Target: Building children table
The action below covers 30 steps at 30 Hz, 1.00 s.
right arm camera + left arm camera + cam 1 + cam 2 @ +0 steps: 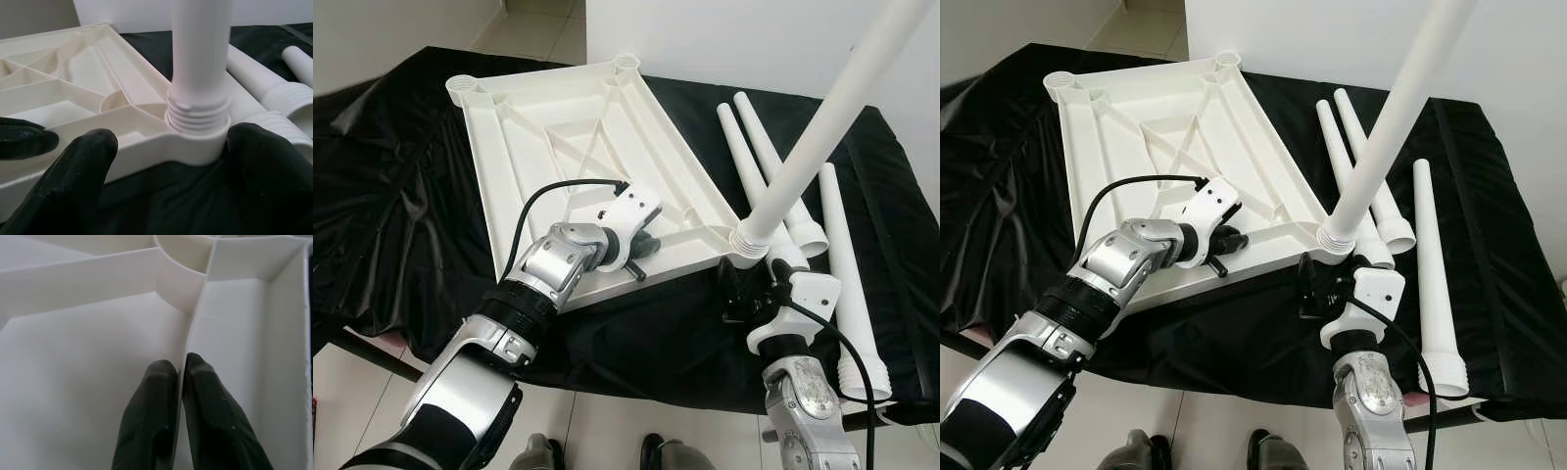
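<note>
— Where is the tabletop?

— White plastic tabletop (578, 147), upside down, ribbed underside up, flat on a black cloth (401, 196) over a low bench. Round leg sockets at the corners.

— Any leg fitted?

— One white leg (822, 117) standing in the near right corner socket (195, 139), tilted a little, threaded end partly exposed above the socket's rim.

— And the grippers?

— Left gripper (178, 377) closed on a thin upright rib (188, 338) of the underside near the front edge, one black finger (151, 416) on each side, pads pressed to the wall. Right gripper (166, 147) low at the corner with the standing leg, fingers spread apart; one fingertip (259, 152) against the socket's outer wall, the other off to the side beside the tabletop's edge. Nothing clamped between them.

— Spare parts?

— Three loose legs (1430, 274) flat on the cloth to the right of the tabletop, threaded wide ends toward the robot. Two close together just beside the tabletop's right edge, the third apart, nearer the cloth's right side.

— Surroundings?

— White wall (724, 39) behind the bench, pale tiled floor (607, 431) in front.
</note>
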Available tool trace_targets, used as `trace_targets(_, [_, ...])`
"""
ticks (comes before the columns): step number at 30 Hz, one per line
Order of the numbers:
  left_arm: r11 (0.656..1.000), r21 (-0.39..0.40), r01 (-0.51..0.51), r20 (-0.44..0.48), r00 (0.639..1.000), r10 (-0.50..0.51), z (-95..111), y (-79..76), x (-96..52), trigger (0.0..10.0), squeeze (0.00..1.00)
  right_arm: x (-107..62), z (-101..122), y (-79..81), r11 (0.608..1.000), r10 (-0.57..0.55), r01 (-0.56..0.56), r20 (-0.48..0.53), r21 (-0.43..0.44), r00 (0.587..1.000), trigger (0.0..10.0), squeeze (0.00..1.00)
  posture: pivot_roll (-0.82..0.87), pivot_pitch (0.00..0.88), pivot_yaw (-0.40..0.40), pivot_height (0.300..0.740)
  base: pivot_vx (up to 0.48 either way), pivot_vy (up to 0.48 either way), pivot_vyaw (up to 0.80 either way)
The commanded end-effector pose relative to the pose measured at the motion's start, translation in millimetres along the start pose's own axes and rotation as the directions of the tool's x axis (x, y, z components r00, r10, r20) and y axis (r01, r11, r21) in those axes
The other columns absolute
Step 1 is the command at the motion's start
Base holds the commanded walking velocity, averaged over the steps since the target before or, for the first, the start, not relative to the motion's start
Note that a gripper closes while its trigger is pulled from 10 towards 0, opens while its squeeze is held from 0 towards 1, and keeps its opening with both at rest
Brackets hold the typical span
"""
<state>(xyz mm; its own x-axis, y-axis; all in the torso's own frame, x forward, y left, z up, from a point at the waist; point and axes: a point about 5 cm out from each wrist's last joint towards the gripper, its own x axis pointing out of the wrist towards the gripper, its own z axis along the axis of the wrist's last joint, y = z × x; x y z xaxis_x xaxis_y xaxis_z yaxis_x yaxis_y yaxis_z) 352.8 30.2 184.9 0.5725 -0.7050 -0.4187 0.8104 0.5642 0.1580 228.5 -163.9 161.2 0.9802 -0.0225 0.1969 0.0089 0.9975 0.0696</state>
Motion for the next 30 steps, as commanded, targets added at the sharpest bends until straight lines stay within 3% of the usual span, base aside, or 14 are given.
trace_targets(1, [0.993, 0.003, -0.115, -0.066, 0.991, 0.115, -15, 10.9, -5.0, 0.0, 0.00, -1.6, -2, -1.8, 1.000, -0.011, 0.011, -0.017, -0.003, 1.000, 10.0, 0.00, 0.00, 0.192, 0.003, 0.740, 0.000, 0.000, 0.00])
trace_targets(10, [0.996, 0.029, -0.087, -0.074, 0.993, 0.089, -15, 8.7, -13.1, 0.0, 0.00, -1.6, -2, -2.3, 1.000, -0.010, 0.010, -0.017, -0.006, 1.000, 10.0, 0.00, 0.00, 0.193, 0.004, 0.740, 0.000, 0.000, 0.00])
trace_targets(11, [0.996, 0.037, -0.086, -0.082, 0.993, 0.089, -16, 8.9, -13.4, 2.1, 0.00, -1.2, -2, -2.2, 1.000, -0.009, 0.009, -0.019, -0.005, 1.000, 10.0, 0.00, 0.00, 0.193, 0.004, 0.740, 0.000, 0.000, 0.00])
trace_targets(13, [0.995, 0.040, -0.087, -0.086, 0.992, 0.090, -17, 9.1, -13.3, 2.1, 0.00, -0.9, -2, -2.1, 1.000, -0.009, 0.009, -0.019, -0.005, 1.000, 10.0, 0.00, 0.00, 0.193, 0.004, 0.740, 0.000, 0.000, 0.00])
trace_targets(14, [0.995, 0.041, -0.092, -0.081, 0.992, 0.095, -16, 9.8, -12.5, 10.0, 0.00, -0.5, -2, -2.0, 1.000, -0.009, 0.008, -0.018, -0.006, 1.000, 10.0, 0.00, 0.00, 0.193, 0.004, 0.740, 0.000, 0.000, 0.00])
trace_targets(19, [0.994, 0.044, -0.101, -0.049, 0.994, 0.103, -9, 10.2, -11.4, 10.0, 0.00, 0.5, -1, -2.1, 1.000, -0.004, 0.004, -0.013, -0.011, 1.000, 10.0, 0.00, 0.01, 0.190, 0.001, 0.740, 0.000, 0.000, 0.00])
trace_targets(20, [0.994, 0.039, -0.098, -0.029, 0.995, 0.099, -7, 9.6, -11.9, 10.0, 0.08, 0.6, -1, -2.3, 1.000, -0.004, 0.004, -0.012, -0.011, 1.000, 10.0, 0.00, 0.01, 0.190, 0.001, 0.740, 0.000, 0.000, 0.00])
trace_targets(22, [0.994, 0.039, -0.098, -0.029, 0.995, 0.099, -7, 9.6, -11.9, 10.0, 0.08, 0.6, -1, -2.3, 1.000, -0.004, 0.004, -0.012, -0.011, 1.000, 10.0, 0.00, 0.01, 0.190, 0.001, 0.740, 0.000, 0.000, 0.00])
trace_targets(23, [0.995, 0.030, -0.096, -0.010, 0.995, 0.096, -4, 9.3, -12.9, 10.0, 1.00, 0.4, -1, -2.4, 1.000, -0.005, 0.005, -0.012, -0.011, 1.000, 10.0, 0.00, 0.00, 0.187, 0.000, 0.740, 0.000, 0.000, 0.00])
trace_targets(28, [0.995, 0.038, -0.087, 0.018, 0.996, 0.087, 1, 8.2, -15.3, 10.0, 0.97, 0.5, -1, -2.2, 1.000, -0.002, 0.002, -0.012, -0.011, 1.000, 10.0, 0.00, 0.00, 0.184, -0.001, 0.740, 0.000, 0.000, 0.00])
trace_targets(29, [0.997, 0.039, -0.072, 0.045, 0.997, 0.070, 6, 7.0, -17.1, 10.0, 0.00, 0.8, -1, -2.5, 1.000, -0.003, 0.002, -0.012, -0.012, 1.000, 10.0, 0.00, 0.00, 0.184, -0.003, 0.740, 0.000, 0.000, 0.00])
trace_targets(30, [0.997, 0.037, -0.061, 0.081, 0.995, 0.058, 12, 7.5, -20.4, 10.0, 0.00, 1.0, -1, -2.6, 1.000, -0.002, 0.001, -0.011, -0.012, 1.000, 10.0, 0.00, 0.00, 0.183, -0.003, 0.740, 0.000, 0.000, 0.00])
